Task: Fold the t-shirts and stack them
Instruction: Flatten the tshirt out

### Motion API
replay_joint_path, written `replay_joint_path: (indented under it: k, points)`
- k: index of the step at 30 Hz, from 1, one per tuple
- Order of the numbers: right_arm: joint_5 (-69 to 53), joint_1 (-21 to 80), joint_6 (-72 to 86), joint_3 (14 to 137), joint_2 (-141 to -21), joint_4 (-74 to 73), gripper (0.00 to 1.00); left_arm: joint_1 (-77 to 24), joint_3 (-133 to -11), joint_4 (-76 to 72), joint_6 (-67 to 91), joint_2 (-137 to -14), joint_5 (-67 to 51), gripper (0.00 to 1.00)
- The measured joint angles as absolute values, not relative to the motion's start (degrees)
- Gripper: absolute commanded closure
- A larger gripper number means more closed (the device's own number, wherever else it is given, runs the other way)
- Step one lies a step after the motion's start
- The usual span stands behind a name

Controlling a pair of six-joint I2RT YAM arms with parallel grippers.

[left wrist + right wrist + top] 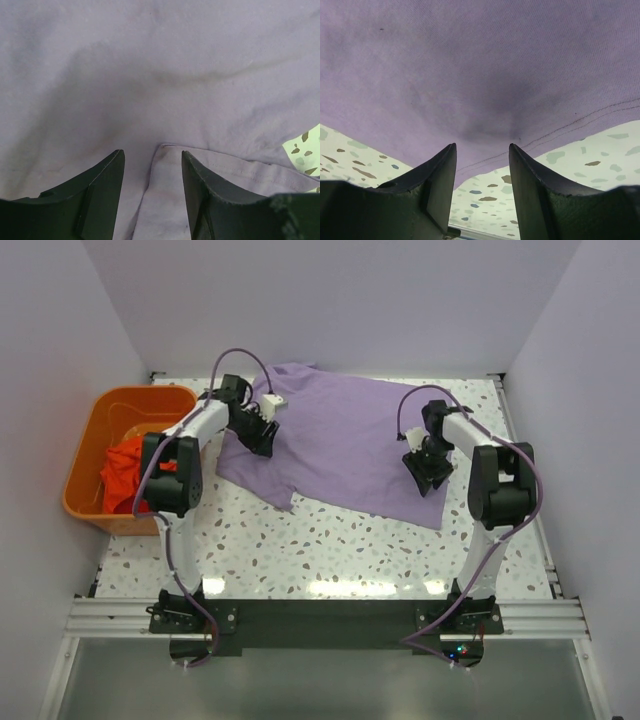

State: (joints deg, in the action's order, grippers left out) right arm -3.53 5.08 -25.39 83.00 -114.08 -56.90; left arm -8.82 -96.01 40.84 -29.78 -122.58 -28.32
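One lavender t-shirt (340, 440) lies spread and rumpled across the speckled tabletop (330, 550). At its near-right hem sits my right gripper (482, 147), jaws apart and gripping nothing. My left gripper (152, 155), likewise parted and empty, hangs low over a folded edge on the shirt's left side. Left of that shirt, the orange-red t-shirt (122, 475) lies crumpled inside the orange basket (80, 485), partly hidden by my left arm.

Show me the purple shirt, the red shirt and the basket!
purple shirt (340, 440): top view, middle of its spread-out body.
red shirt (122, 475): top view, middle of the bunched cloth.
basket (85, 455): top view, its left wall.
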Motion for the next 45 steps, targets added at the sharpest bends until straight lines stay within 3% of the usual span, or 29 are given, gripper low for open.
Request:
replay_joint_path:
  k: [26, 32, 34, 40, 45]
  points:
    - [-2.1, 5.1, -25.5, 83.4, -115.2, -57.0, 0.50, -9.2, -95.6, 41.7, -29.8, -125.5, -31.5, 0.70]
    - [-1.9, 5.1, -25.5, 83.4, -115.2, -56.9, 0.50, -9.2, -95.6, 41.8, -30.3, -125.5, -31.7, 0.88]
    - [-1.7, 5.1, -25.5, 83.4, -115.2, -56.9, 0.50, -9.2, -95.6, 42.0, -30.7, -125.5, -31.7, 1.00]
    - [-0.1, 5.1, -25.5, 83.4, -115.5, -56.7, 0.50, -9.2, -93.8, 44.0, -33.3, -122.7, -32.3, 1.00]
    - [1.7, 5.1, -25.5, 83.4, -116.9, -56.5, 0.51, -8.9, -87.0, 49.7, -38.7, -111.7, -33.8, 1.00]
